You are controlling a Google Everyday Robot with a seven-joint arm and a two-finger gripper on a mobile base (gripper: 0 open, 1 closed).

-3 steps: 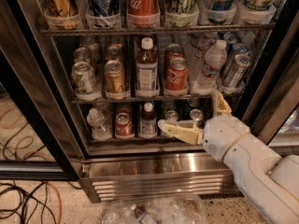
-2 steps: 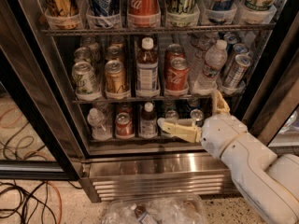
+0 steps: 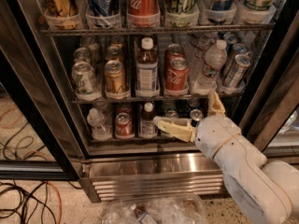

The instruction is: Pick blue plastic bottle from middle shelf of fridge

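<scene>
Almost nothing has shifted since 1 second ago: your gripper (image 3: 184,108) stays below and to the right of the blue plastic bottle (image 3: 146,71), and the drinks around it stand as before.

Take that bottle as your mark. Just beside it on the left stands a gold aluminium can (image 3: 115,78), and further left a green-and-white can (image 3: 84,78). On its right, 2 red cola cans (image 3: 176,73) stand one behind the other, then a clear water bottle with a white cap (image 3: 210,64), then tilted silver-blue cans (image 3: 236,69). Directly below it, on the lower rack, you have a smaller brown bottle with a white cap (image 3: 148,120) and a red can (image 3: 124,125) to that one's left.

Your white arm (image 3: 243,171) comes in from the lower right of the bottle, across the ribbed steel base of the glass-door fridge (image 3: 154,169). The claw is released and grasps nothing: 1 cream finger (image 3: 173,127) lies nearly level, its tip just beside the smaller brown bottle, while the other (image 3: 216,105) points up toward the rail under the water bottle. Neither touches your mark.

The blue plastic bottle stands upright at the front of the thin dark wire middle shelf (image 3: 159,97), taller than the cans, with a white screw cap, dark brown drink and a pale blue-white wrap label.
</scene>
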